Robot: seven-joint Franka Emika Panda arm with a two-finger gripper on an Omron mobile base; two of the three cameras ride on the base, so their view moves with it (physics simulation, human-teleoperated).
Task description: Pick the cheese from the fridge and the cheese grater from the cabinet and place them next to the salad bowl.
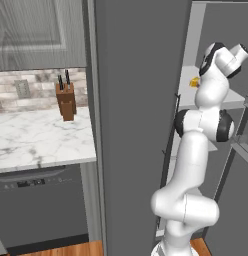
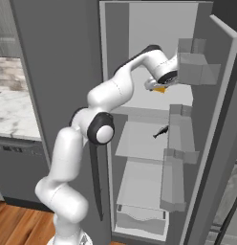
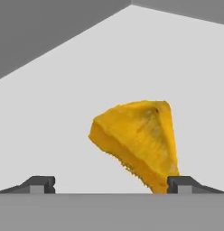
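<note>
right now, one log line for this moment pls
phase: reaching for cheese | fridge: door open | fingers: open, either side of cheese, not closed on it | cheese: on upper shelf

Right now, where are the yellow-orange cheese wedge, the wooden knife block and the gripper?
yellow-orange cheese wedge (image 3: 140, 140), hand view, its broad face.
brown wooden knife block (image 1: 66, 101), left base view, its front.
gripper (image 3: 111, 184), hand view, between fingertips.

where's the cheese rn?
The cheese lies on a pale upper shelf inside the open fridge. In the hand view it sits just ahead of the open gripper, nearer one fingertip; the right base view shows it under the hand.
</note>
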